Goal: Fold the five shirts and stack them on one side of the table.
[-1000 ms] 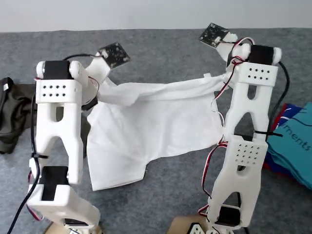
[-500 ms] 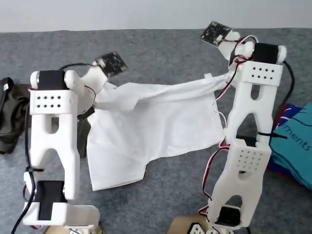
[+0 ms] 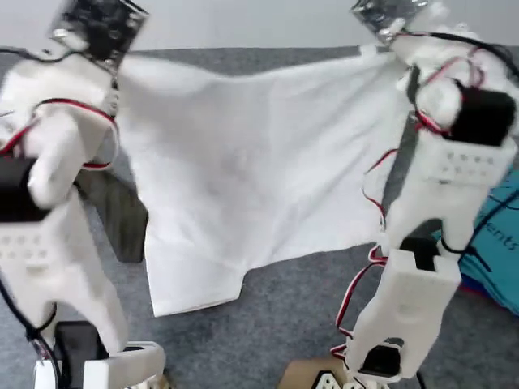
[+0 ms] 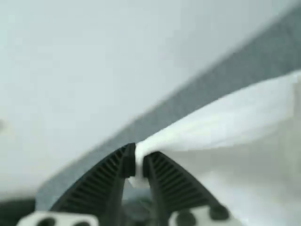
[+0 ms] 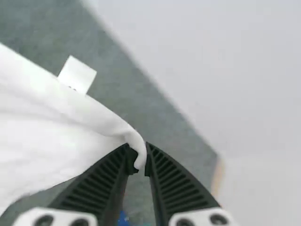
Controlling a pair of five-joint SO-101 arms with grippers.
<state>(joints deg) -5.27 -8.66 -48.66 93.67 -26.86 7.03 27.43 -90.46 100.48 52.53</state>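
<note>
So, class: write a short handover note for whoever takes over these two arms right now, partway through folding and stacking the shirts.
Grippers: the left gripper is shut on one upper corner of the white shirt; the right gripper is shut on the other. Both are raised.
Things: the white shirt hangs spread between them, with its lower edge down at the grey table. A teal shirt lies by the right arm.
Done: white shirt lifted and spread.
Left: fold it, stack it to one side, then do the remaining shirts.

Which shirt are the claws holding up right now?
The white shirt, pinched by the left claw and right claw; the teal shirt lies on the table.
</note>
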